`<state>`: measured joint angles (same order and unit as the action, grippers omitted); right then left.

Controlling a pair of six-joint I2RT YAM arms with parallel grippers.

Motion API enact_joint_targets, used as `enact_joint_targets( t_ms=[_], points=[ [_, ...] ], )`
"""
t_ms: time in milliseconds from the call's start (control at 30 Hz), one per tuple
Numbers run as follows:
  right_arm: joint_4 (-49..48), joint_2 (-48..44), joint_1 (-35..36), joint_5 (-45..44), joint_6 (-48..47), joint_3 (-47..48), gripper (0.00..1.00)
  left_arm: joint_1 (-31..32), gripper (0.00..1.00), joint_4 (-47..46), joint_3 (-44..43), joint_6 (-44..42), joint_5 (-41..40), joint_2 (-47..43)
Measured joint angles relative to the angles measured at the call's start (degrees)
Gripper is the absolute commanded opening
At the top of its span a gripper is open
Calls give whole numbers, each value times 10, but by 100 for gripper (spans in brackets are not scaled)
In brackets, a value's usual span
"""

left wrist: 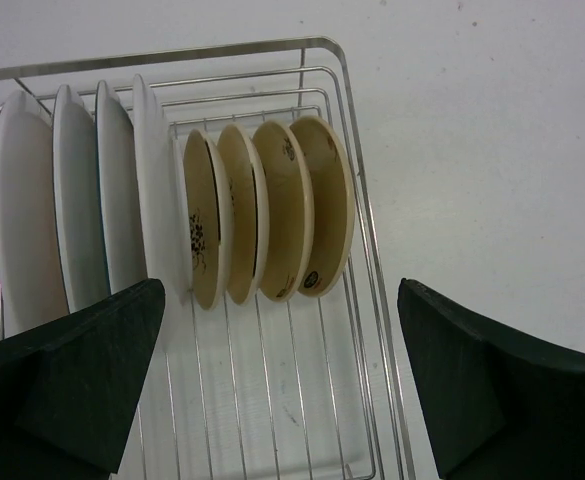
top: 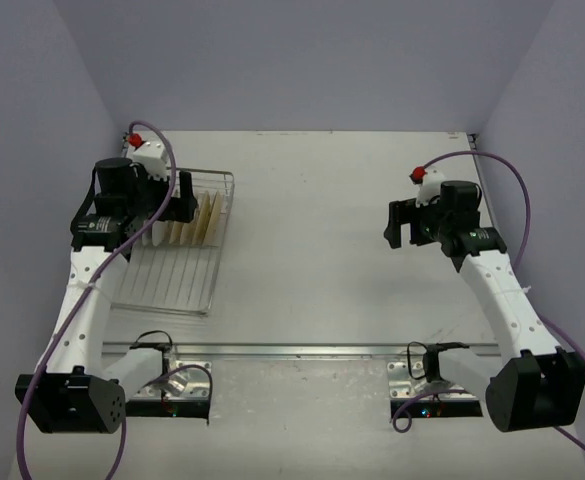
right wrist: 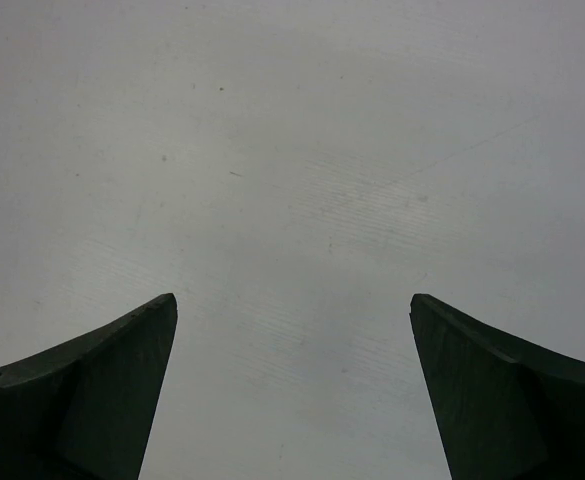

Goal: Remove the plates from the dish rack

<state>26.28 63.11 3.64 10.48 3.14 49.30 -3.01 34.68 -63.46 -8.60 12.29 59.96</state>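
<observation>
The dish rack lies flat on the pale surface at about 9 o'clock in the top view. Its long axis and thin rods run from 6 to 12 o'clock, tipped a little toward 1.

The plates fill the rack's far half, standing on edge in one row across its short width. Each plate's edge line follows the rods, and the faces turn toward 3 and 9 o'clock. In the left wrist view, four larger white plates take the 9 o'clock side of the row. Four smaller tan plates with pale rims and dark speckles take the 3 o'clock side. The last tan plate sits just beside the raised wire rim. The plates are packed close, with only narrow gaps between them. The near half of the rack shows bare rods.

The left arm reaches up from 7 o'clock. The left jaws hang above the row, spread wide and holding nothing. In the top view they and the wrist cover most of the white plates and the rack's far left corner.

The right arm stands at 3 o'clock, well apart from the rack. The right jaws are also wide and empty, over bare surface. Purple cables loop from both arms. A metal rail crosses at 6 o'clock, between the arm bases and the rack.
</observation>
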Motion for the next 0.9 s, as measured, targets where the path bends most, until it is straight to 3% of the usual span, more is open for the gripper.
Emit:
enact_joint_targets(
  t_ms=[200,400,533,767,900],
  points=[
    [7,11,0,2,1,5,99,-9,100,36,-47,-1,10,32],
    [22,27,0,7,0,19,99,-136,100,84,-177,-19,104,100],
    [31,42,0,19,-1,33,99,-180,99,124,-269,-50,133,162],
    [45,69,0,42,-1,45,99,-242,68,221,-377,-111,197,274],
    [54,79,0,51,-1,54,99,-266,61,264,-396,-142,207,327]
  ],
)
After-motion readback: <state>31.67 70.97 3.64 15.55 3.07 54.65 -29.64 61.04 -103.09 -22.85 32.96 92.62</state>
